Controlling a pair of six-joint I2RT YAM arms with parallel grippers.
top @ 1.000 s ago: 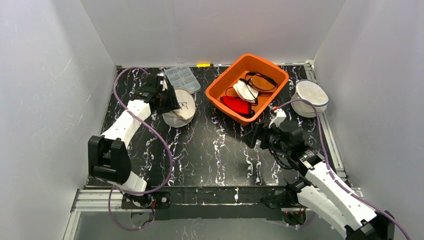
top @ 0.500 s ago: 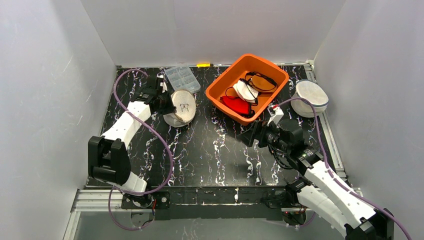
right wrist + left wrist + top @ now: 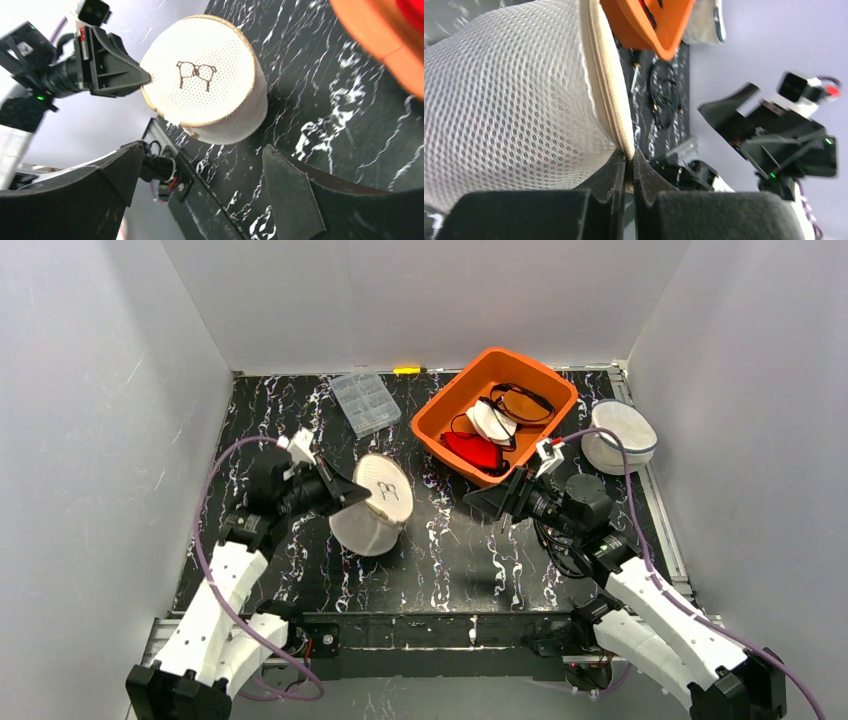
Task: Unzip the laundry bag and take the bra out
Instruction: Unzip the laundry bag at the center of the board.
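Observation:
The laundry bag (image 3: 372,508) is a round white mesh pouch with a beige zipper rim and a bra outline drawn on its flat face. It is held tilted in the air above the table, left of centre. My left gripper (image 3: 360,496) is shut on the bag's rim; in the left wrist view the beige zipper band (image 3: 608,85) runs down into the closed fingertips of the left gripper (image 3: 629,161). My right gripper (image 3: 481,503) stands open to the bag's right, apart from it. In the right wrist view the bag (image 3: 205,100) lies beyond the wide-open right gripper (image 3: 202,150). The bra is hidden.
An orange bin (image 3: 436,415) at the back centre holds red, white and orange garments. A second round mesh bag (image 3: 620,435) sits at the far right. A clear plastic compartment box (image 3: 365,402) and a small yellow item (image 3: 407,370) lie at the back.
My left gripper closed on the bag's rim and carried the bag from the back left toward the front centre. The right gripper shifted slightly left and up toward the bag.

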